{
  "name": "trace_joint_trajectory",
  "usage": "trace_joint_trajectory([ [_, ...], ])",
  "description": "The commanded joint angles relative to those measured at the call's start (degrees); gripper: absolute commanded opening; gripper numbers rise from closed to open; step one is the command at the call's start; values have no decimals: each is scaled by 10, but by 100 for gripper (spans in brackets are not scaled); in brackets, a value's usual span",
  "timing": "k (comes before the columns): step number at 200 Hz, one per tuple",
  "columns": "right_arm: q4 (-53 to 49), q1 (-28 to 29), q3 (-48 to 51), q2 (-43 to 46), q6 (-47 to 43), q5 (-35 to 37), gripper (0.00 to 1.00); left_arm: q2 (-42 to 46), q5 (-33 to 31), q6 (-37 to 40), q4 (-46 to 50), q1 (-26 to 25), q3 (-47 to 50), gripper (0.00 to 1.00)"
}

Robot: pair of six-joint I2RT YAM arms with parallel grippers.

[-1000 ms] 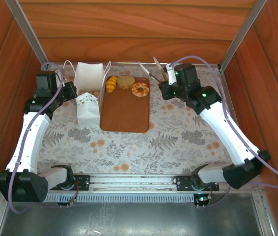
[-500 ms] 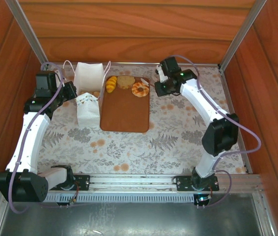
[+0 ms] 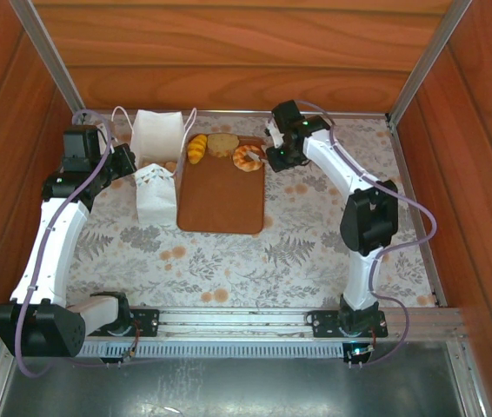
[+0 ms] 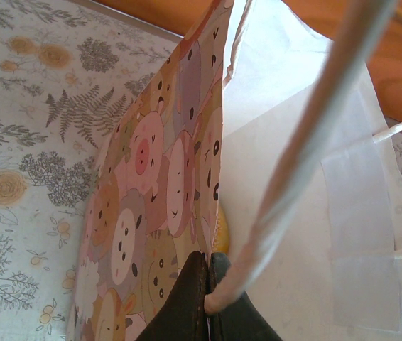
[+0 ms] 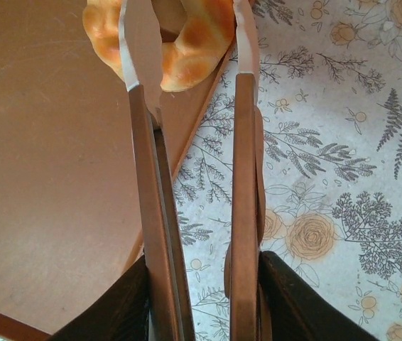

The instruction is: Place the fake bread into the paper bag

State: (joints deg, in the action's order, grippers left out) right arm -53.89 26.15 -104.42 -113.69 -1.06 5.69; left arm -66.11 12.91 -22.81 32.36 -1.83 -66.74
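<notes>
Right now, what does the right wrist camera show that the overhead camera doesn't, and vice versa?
Right wrist camera: the long brown tongs in the right gripper, one blade over the middle of the glazed orange ring pastry, the other at its outer edge. Overhead camera: the small white paper bag with the left gripper beside it, plus a golden croissant and a dull brown slice at the far end of the flat brown tray. Both: the ring pastry on that tray's far right corner, and the floral tablecloth.
</notes>
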Motion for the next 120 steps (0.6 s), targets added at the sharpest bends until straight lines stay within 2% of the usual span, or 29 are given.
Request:
trace_joint_trajectory([
  [1,-12,-3,-28,-17,-20,-2,39,-1,9,4,-20,4,5,0],
  [85,-58,-1,-85,-71,-43,13,38,-1,10,4,-20,3,5,0],
  [120,-64,6,-90,-60,-43,25,27,1,11,4,-20,3,6,0],
])
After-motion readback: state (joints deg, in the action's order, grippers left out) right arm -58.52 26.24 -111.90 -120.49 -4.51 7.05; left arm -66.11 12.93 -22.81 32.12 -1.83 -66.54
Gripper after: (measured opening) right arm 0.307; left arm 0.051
